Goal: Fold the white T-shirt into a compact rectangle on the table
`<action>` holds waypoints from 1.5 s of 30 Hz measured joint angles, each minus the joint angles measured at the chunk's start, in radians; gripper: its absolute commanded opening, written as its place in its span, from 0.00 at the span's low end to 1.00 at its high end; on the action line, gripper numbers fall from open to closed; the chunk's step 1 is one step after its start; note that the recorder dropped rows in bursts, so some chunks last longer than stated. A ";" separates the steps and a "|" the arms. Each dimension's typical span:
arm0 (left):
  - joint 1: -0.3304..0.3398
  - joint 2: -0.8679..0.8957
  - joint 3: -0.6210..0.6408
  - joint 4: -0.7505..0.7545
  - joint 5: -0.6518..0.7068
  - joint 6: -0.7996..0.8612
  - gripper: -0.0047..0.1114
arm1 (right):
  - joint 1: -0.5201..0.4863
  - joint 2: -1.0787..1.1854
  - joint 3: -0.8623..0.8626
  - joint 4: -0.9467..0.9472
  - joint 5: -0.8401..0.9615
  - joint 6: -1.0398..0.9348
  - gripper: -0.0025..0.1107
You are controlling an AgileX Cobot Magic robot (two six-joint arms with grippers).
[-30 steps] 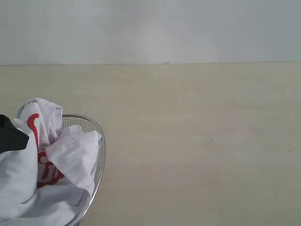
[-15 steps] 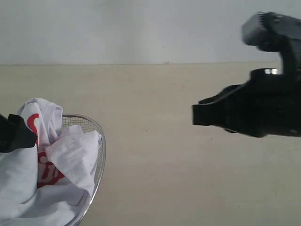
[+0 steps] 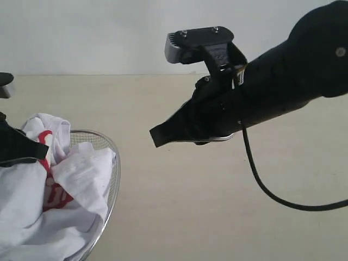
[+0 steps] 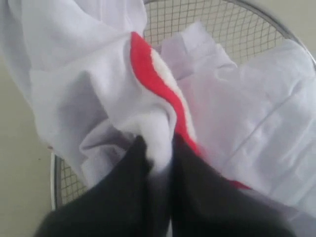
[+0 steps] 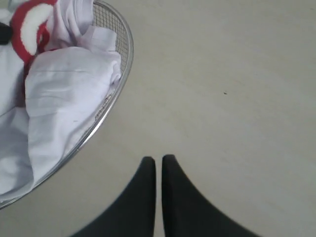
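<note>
left wrist view shows the change plainly — the left gripper [image 4: 159, 148] has just clenched on a raised fold of the white t-shirt [image 4: 84, 84], right beside the red print. the shirt lies crumpled in the wire basket [image 4: 222, 24], spilling over its rim, not yet on the table [image 3: 190, 206]. meanwhile the right gripper [image 5: 158, 159] has swung in from the right of the exterior view, where a second ago it was absent; its jaws are pressed together on nothing, hovering above bare tabletop near the basket. my judgement: the grasp is made — lifting the shirt out and spreading it flat comes next, and folding has not begun
</note>
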 measured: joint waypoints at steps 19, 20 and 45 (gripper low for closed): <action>0.000 -0.264 -0.201 -0.067 0.202 0.081 0.08 | 0.002 0.023 0.000 0.019 -0.126 -0.035 0.58; 0.000 -0.275 -0.206 -0.068 0.216 0.087 0.08 | 0.002 0.023 0.000 0.019 -0.126 -0.037 0.57; 0.000 -0.403 -0.321 -0.176 0.402 0.216 0.08 | 0.002 -0.023 0.081 1.221 0.015 -1.051 0.52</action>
